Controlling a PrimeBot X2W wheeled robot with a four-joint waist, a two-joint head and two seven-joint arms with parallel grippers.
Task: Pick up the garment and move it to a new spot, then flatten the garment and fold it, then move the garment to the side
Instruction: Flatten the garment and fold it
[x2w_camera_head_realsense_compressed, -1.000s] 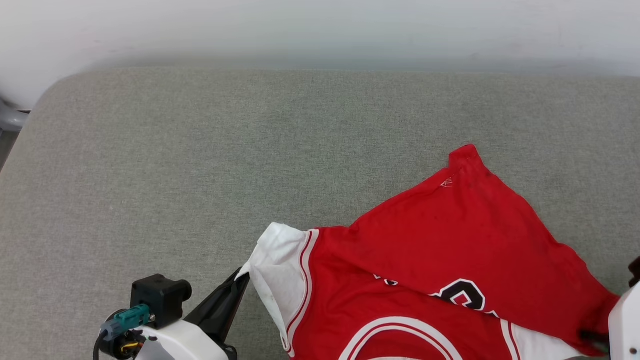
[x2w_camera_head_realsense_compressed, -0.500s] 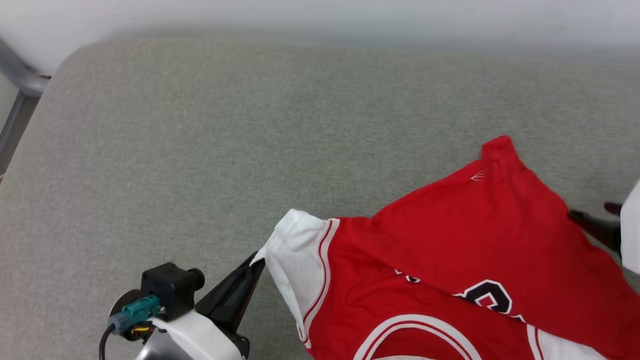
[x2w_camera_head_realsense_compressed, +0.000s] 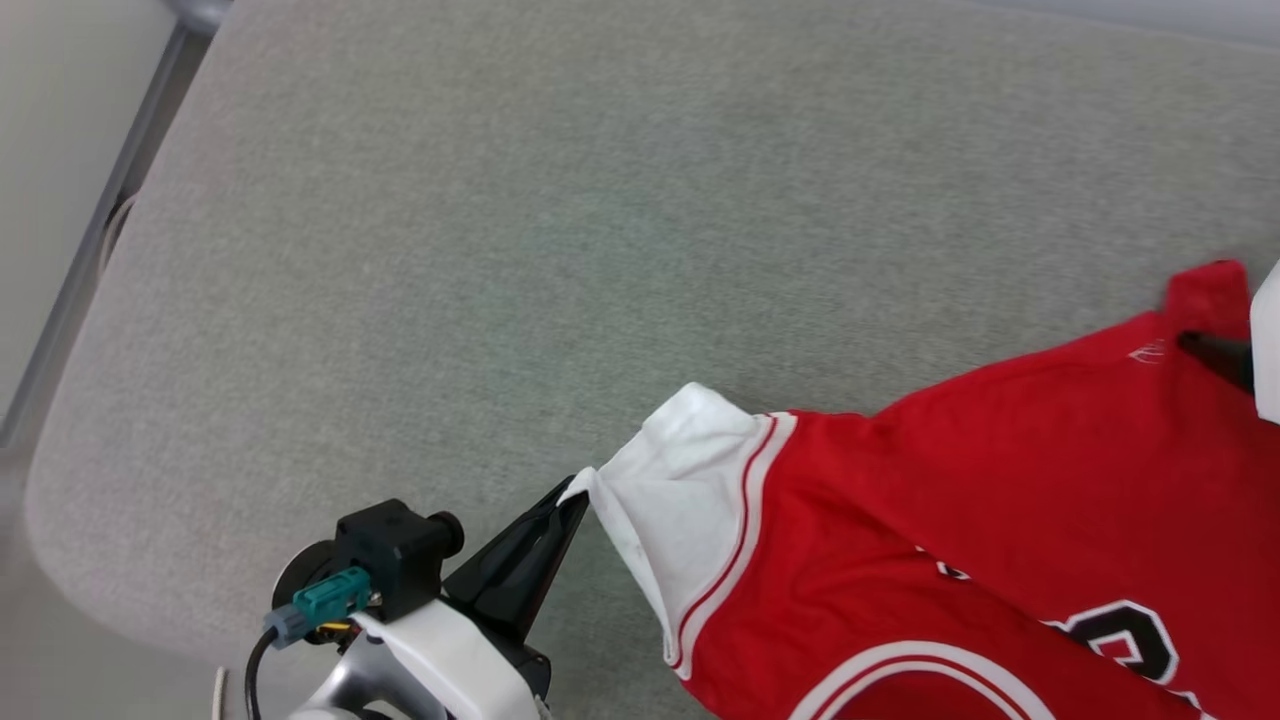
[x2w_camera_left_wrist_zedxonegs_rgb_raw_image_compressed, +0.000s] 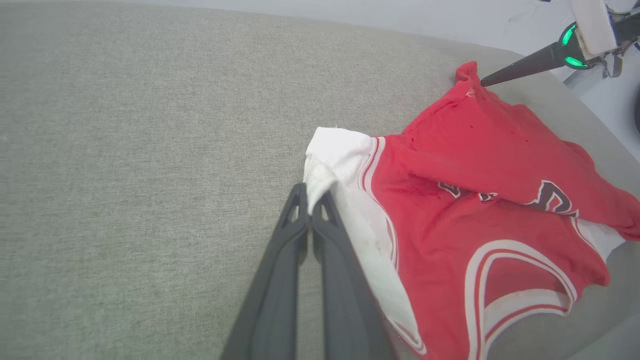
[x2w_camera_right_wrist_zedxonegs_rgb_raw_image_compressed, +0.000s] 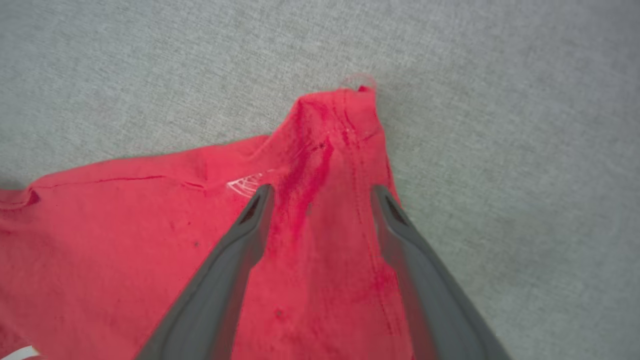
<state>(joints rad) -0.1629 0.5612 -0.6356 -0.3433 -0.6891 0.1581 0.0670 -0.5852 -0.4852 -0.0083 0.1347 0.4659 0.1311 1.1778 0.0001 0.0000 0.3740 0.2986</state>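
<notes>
Grey fabric-covered counter stretching wide ahead of the left gripper. Clenched on the white sleeve tip of the red jersey-style T-shirt, likely as an anchor for spreading. Rumpled, partly doubled over, lying just past that gripper's tips and under the right gripper. Spread wide astride the red pointed corner, gripping nothing; probably poised to pinch it for flattening.

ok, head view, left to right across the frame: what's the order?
Bare grey cushion → left tool, shut → white sleeve it pinches → red body of the garment → right tool, open, at the right edge.
</notes>
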